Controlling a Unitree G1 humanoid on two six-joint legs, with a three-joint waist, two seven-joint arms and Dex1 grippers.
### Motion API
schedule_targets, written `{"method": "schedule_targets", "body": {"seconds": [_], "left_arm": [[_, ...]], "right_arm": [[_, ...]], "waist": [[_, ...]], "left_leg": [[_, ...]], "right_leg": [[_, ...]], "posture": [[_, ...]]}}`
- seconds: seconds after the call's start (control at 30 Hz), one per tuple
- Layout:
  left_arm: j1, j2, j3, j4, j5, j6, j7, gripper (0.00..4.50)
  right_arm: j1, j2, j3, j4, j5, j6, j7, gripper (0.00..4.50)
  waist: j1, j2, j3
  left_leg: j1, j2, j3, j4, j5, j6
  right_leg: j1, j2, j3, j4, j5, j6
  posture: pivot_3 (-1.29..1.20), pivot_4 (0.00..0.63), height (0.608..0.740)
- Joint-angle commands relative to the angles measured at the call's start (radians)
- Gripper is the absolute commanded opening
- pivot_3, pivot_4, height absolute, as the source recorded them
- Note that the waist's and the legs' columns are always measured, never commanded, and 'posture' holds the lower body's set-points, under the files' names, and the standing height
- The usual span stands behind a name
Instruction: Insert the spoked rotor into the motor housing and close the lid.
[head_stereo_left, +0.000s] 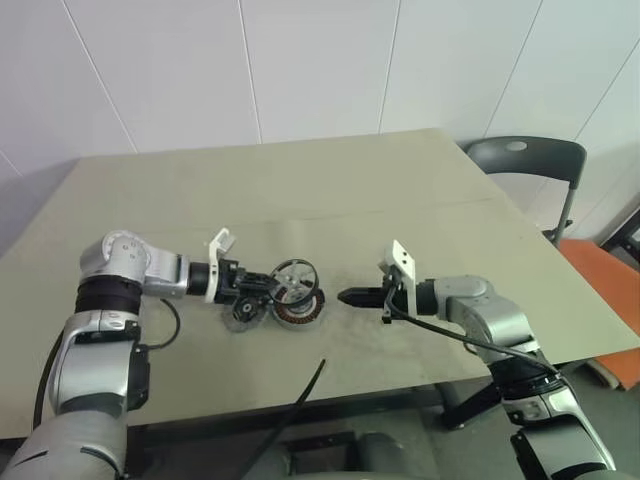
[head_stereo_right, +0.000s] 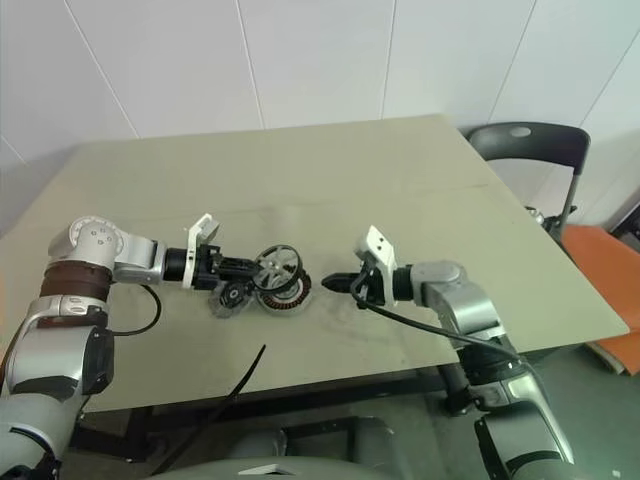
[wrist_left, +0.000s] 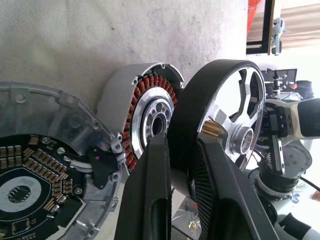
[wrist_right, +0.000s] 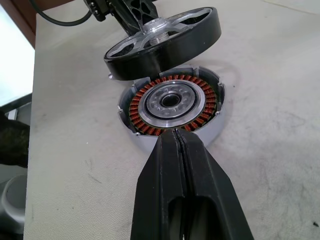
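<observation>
The motor housing (wrist_right: 172, 107) lies flat on the table, its copper windings and silver centre facing up. Just above it the spoked rotor (head_stereo_left: 296, 278) hangs tilted, with my left gripper (head_stereo_left: 272, 287) shut on its dark rim from the left. In the left wrist view the rotor (wrist_left: 225, 115) stands edge-on between my fingers (wrist_left: 150, 200), in front of the housing (wrist_left: 150, 107). The grey lid (head_stereo_left: 243, 314) rests on the table under my left gripper, beside the housing. My right gripper (head_stereo_left: 345, 296) is shut and empty, its tips close to the housing's right edge.
The beige table (head_stereo_left: 300, 190) stretches far beyond the parts. A black cable (head_stereo_left: 300, 400) hangs over the table's front edge. A dark chair (head_stereo_left: 525, 160) stands at the back right, with an orange surface (head_stereo_left: 600, 280) beside the table.
</observation>
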Motion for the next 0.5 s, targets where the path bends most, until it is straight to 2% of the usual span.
{"method": "schedule_targets", "body": {"seconds": [0.03,0.23,0.5], "left_arm": [[-0.044,0.003,-0.014,0.021,0.056,0.001,-0.039,0.33],[-0.049,0.015,-0.07,0.038,0.098,0.005,-0.111,0.33],[-0.064,-0.004,-0.082,0.052,0.148,0.005,-0.173,0.33]], "right_arm": [[0.005,-0.003,-0.028,-0.06,0.026,0.002,-0.022,0.0],[0.028,-0.001,-0.029,-0.078,0.032,0.006,-0.056,0.0],[0.051,-0.002,-0.028,-0.097,0.042,0.009,-0.08,0.0]], "waist": [[0.0,0.0,0.0],[-0.001,-0.001,0.0],[-0.001,-0.001,0.0]], "left_leg": [[0.0,0.0,0.0,0.0,0.0,0.0],[0.0,0.0,0.0,0.0,0.0,0.0],[0.0,0.0,0.0,0.0,0.0,0.0]], "right_leg": [[0.0,0.0,0.0,0.0,0.0,0.0],[0.0,0.0,0.0,0.0,0.0,0.0],[0.0,0.0,0.0,0.0,0.0,0.0]], "posture": [[0.0,0.0,0.74],[0.0,0.0,0.74],[0.0,0.0,0.74]]}}
